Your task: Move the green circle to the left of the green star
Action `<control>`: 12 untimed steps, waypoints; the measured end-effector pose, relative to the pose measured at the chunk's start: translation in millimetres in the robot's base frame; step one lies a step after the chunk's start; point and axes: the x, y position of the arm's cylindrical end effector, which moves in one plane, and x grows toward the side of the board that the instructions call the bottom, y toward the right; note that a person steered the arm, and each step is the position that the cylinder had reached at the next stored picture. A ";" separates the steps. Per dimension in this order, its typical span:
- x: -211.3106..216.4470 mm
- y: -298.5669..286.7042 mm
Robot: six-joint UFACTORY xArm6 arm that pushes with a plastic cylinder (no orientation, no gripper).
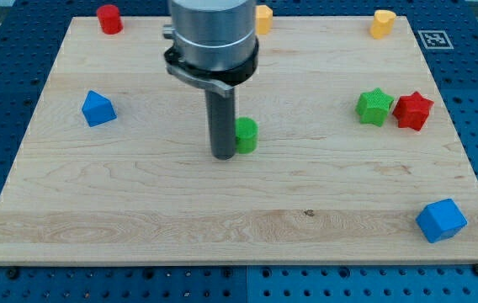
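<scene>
The green circle point(246, 135) stands near the middle of the wooden board point(138, 194). My tip point(224, 155) rests on the board right against the circle's left side. The green star point(374, 107) lies far to the view's right of the circle, with a red star point(413, 111) touching its right side. The rod and the arm's body above it hide part of the board's top middle.
A red cylinder point(109, 18) stands at the top left. A yellow block point(263, 18) sits at the top middle, partly hidden by the arm, and another yellow block point(382, 23) at the top right. A blue block point(98, 108) is at the left, a blue cube point(441, 220) at the bottom right.
</scene>
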 end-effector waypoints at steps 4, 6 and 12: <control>-62.7 56.5; -71.3 53.9; -97.5 82.0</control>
